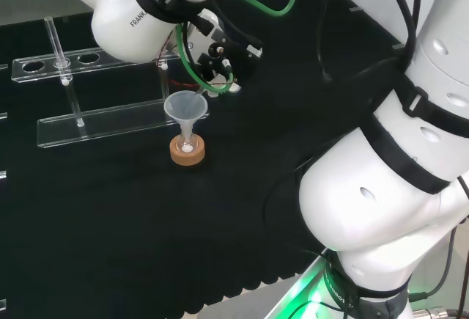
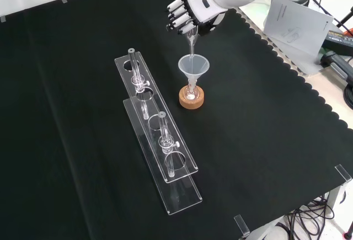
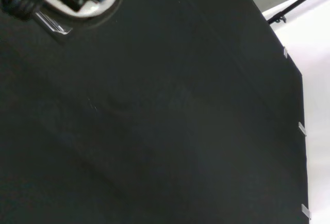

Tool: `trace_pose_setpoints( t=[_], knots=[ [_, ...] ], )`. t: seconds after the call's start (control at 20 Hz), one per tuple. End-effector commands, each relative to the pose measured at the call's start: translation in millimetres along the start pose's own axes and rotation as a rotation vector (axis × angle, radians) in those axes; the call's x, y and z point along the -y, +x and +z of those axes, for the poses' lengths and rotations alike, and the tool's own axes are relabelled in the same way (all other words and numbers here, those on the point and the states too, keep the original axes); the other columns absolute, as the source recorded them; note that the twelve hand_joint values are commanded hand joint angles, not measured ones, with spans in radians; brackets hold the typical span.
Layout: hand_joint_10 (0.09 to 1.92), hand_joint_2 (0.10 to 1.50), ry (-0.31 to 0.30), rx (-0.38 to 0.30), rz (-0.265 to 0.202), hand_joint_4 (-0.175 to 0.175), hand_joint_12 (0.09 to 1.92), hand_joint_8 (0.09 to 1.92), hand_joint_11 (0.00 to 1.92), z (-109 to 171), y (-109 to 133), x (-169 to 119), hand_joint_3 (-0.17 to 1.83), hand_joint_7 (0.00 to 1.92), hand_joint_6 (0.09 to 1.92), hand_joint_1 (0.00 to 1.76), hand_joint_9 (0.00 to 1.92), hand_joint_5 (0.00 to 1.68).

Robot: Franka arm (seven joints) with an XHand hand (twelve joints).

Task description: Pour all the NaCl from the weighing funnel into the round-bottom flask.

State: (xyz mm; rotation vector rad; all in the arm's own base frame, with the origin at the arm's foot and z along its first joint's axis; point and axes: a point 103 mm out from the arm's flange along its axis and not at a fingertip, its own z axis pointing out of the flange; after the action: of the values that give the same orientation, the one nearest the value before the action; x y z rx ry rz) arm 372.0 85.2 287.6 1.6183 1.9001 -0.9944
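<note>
So from the front the hand point(image 2: 190, 9) has its fingers curled round the weighing funnel point(image 2: 191, 40), a thin clear tube tipped nearly upright with its spout hanging over the wide funnel point(image 2: 193, 64) that sits in the round-bottom flask point(image 2: 191, 92). The flask is on its cork ring point(image 2: 191, 98) mid-bench, directly at 6 o'clock from the hand. Looks to me like the pour is underway, with a bit of white already in the flask's bottom. I'd keep that spout centred over the funnel mouth and hold the steep tilt so every grain slides out. The clear racks point(image 2: 156, 129) sit at 8 o'clock from the flask, well apart, so nothing's really in the way on the black cloth point(image 2: 265, 140).
</note>
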Motion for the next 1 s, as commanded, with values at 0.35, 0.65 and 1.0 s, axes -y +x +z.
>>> trace_pose_setpoints(
  t=[0.35,0.65,1.0],
  knots=[
    [0.3,0.64,0.003,0.059,-0.006,0.175,1.04,0.64,0.79,-6.6,2.6,0.5,0.68,0.58,0.67,1.12,0.98,1.28],
    [0.3,0.64,-0.007,0.085,-0.007,0.175,1.05,0.64,0.79,-10.5,5.7,2.3,0.68,0.58,0.67,1.12,0.99,1.28],
    [0.3,0.63,0.003,0.096,0.0,0.175,1.05,0.64,0.79,-14.0,5.0,3.1,0.68,0.58,0.66,1.12,0.99,1.29]
  ],
)
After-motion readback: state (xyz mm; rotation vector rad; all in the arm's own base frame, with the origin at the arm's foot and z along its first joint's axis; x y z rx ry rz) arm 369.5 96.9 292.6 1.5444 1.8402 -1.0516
